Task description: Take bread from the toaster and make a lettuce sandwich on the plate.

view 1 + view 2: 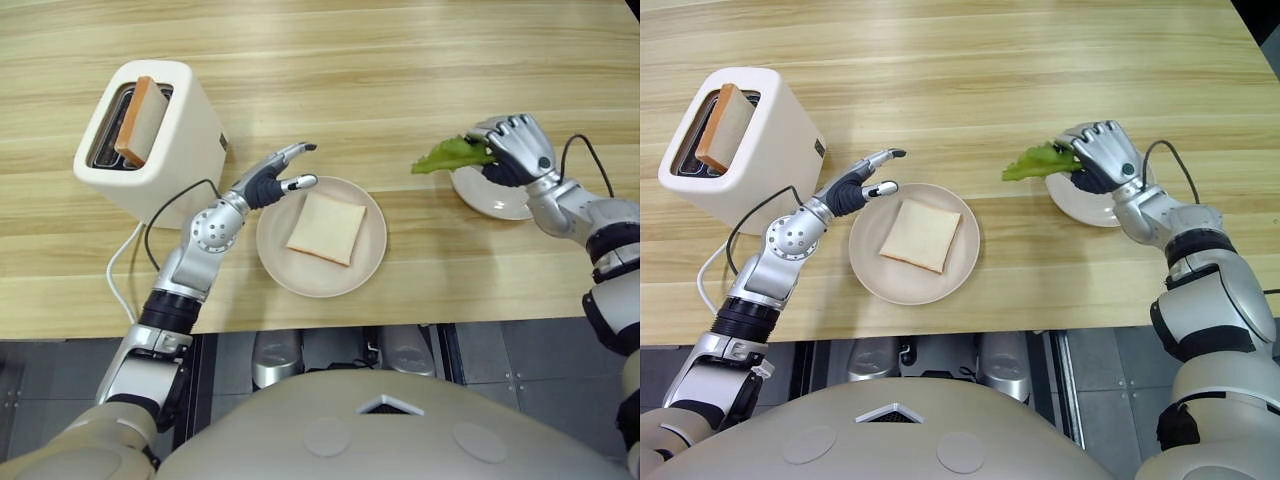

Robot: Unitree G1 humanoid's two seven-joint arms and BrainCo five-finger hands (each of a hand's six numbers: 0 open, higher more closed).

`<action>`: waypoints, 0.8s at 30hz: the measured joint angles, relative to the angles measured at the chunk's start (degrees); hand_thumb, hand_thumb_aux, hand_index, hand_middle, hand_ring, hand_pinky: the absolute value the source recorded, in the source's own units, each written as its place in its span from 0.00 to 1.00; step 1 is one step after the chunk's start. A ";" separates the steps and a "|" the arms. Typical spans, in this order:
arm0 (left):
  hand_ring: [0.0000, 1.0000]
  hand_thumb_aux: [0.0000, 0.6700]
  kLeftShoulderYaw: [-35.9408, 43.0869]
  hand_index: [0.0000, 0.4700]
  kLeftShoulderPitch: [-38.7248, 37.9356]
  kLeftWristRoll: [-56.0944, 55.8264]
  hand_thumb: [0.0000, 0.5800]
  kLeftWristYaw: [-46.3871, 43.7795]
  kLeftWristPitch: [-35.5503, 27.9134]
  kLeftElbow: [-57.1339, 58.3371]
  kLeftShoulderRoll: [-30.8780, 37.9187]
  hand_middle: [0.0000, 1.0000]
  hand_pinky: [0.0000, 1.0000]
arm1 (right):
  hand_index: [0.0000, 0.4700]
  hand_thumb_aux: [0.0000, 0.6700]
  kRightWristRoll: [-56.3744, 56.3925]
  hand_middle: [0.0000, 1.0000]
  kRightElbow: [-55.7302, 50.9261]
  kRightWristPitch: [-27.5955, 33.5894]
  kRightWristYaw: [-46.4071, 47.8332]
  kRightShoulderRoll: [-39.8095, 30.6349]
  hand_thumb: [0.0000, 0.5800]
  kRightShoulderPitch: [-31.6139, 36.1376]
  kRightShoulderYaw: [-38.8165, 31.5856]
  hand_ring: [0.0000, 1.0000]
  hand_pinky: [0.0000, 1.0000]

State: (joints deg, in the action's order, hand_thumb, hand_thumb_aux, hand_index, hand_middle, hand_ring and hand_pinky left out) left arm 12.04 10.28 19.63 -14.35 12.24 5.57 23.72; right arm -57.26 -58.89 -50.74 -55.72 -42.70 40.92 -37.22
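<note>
A cream toaster (160, 140) stands at the left with one slice of bread (140, 122) sticking up from a slot. A beige plate (300, 275) in the middle carries a flat slice of bread (328, 228). My left hand (275, 178) hovers open just left of the plate's rim, between the plate and the toaster, holding nothing. At the right my right hand (515, 148) is shut on a green lettuce leaf (450, 155), held over a small white dish (490, 198), with the leaf sticking out to the left.
The toaster's white cord (122, 268) trails across the wooden table (400, 60) beside my left forearm, and a black cable loops from the arm itself. The table's front edge runs just below the plate.
</note>
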 measured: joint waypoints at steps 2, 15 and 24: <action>0.00 0.00 -1.95 0.00 0.27 -0.01 0.00 1.35 -0.13 -3.10 0.02 0.00 0.00 | 0.98 1.00 0.50 1.00 6.70 -3.10 2.13 1.36 1.00 -0.09 0.11 1.00 1.00; 0.00 0.00 -19.61 0.00 -0.28 1.50 0.00 5.39 -3.72 -22.93 6.93 0.00 0.00 | 0.98 1.00 2.15 1.00 16.57 -8.12 15.69 14.82 1.00 -2.27 -0.89 1.00 1.00; 0.00 0.00 -26.47 0.00 -5.41 7.81 0.00 10.31 -5.91 -16.09 11.84 0.00 0.00 | 0.00 0.00 2.87 0.60 1.58 -9.49 25.96 22.39 0.00 -0.55 -3.68 0.60 0.60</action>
State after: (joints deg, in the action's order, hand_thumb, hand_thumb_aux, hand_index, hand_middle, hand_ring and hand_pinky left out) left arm -14.43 4.86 27.44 -4.04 6.33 -10.52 35.56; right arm -54.39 -57.32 -60.23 -29.77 -20.31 40.37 -40.90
